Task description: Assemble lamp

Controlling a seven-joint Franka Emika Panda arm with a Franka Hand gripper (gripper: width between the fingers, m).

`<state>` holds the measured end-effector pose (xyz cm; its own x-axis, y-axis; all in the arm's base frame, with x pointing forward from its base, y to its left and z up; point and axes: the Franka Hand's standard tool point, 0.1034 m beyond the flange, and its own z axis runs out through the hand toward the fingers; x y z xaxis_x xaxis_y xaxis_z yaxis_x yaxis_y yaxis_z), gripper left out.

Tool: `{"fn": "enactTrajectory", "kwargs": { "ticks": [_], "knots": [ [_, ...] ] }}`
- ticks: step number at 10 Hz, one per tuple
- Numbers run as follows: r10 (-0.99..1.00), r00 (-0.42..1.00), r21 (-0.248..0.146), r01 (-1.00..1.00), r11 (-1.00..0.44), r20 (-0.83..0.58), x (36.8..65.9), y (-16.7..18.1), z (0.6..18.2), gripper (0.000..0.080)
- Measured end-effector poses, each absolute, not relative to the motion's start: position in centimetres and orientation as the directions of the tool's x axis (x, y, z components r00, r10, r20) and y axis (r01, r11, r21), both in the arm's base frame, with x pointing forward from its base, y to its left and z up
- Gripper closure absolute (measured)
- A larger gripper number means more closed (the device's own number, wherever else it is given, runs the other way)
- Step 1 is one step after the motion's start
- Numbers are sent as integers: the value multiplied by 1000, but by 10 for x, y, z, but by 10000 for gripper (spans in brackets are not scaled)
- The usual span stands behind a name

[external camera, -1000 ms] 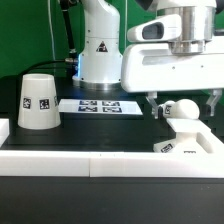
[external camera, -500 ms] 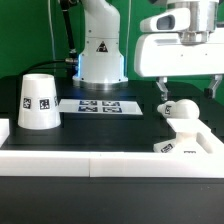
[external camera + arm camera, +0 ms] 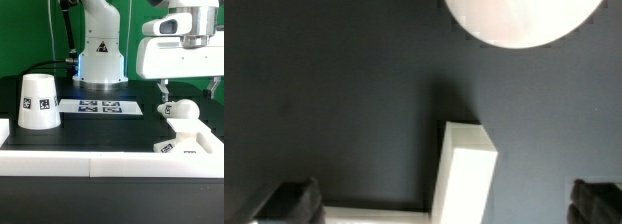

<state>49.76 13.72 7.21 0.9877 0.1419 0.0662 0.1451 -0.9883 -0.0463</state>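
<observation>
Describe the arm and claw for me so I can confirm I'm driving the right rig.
The arm is glossy white with rounded segments; its column bears a black triangular sticker, and a blue light glows near its foot. Dark cables run behind it. The claw has a boxy white housing and two slim silver-grey fingers.

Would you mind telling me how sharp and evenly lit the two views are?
Exterior view: evenly lit and fairly sharp, though the shade is bright enough to lose surface detail. Wrist view: soft overall, the bulb blown out to flat white, the jaws only dark blurs.
</observation>
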Motion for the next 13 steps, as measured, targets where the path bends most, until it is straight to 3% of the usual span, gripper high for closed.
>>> {"fn": "enactTrajectory", "kwargs": {
  "ticks": [3, 6, 8, 13],
  "knots": [
    [214, 972, -50, 220, -974, 96, 486, 154, 78, 101],
    [266, 959, -53, 273, -961, 101, 462, 163, 71, 101],
    [282, 954, -51, 288, -956, 102, 464, 162, 71, 101],
    [545, 832, -13, 549, -836, 105, 467, 155, 64, 101]
  ]
}}
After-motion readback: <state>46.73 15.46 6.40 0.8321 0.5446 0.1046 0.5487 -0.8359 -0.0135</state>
